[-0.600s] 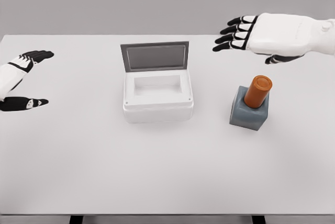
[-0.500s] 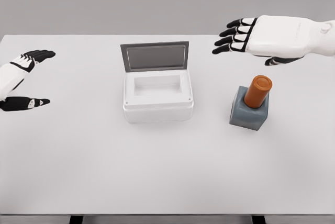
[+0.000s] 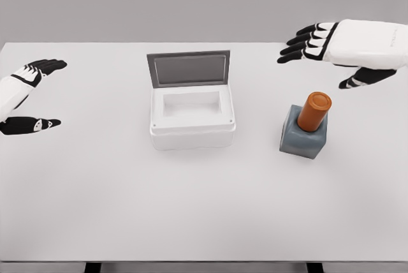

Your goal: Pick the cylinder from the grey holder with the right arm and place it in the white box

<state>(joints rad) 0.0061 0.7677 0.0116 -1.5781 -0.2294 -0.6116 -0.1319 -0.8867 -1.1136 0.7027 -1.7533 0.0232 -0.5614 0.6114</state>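
Approach step, with no grasp yet. Orange, smooth cylinder (image 3: pixel 314 111) standing slightly tilted in the grey block-shaped holder (image 3: pixel 303 134), at the right side of the white table (image 3: pixel 204 209). White rectangular box (image 3: pixel 192 118) in the middle, with its grey lid raised at the far edge and the inside free to receive something.

Right hand (image 3: pixel 347 46) hovering beyond the cylinder, on the far right, clearly apart from it and touching nothing. Black fingers (image 3: pixel 305 43) stretched out and pointing to the left, thumb hanging downward and away from them; wide apart, holding nothing. Height above the table hard to judge from this single head view, probably well above the cylinder top.

Next move, as a judgement: bringing the hand nearer and lower, so that the thumb and the fingers come on opposite sides of the exposed upper part of the cylinder, then closing, then lifting along the tilt of the holder before carrying to the left over the box. Risk of dragging the holder together if pulled sideways.

Left hand (image 3: pixel 24 97) resting at the left edge, spread and empty.
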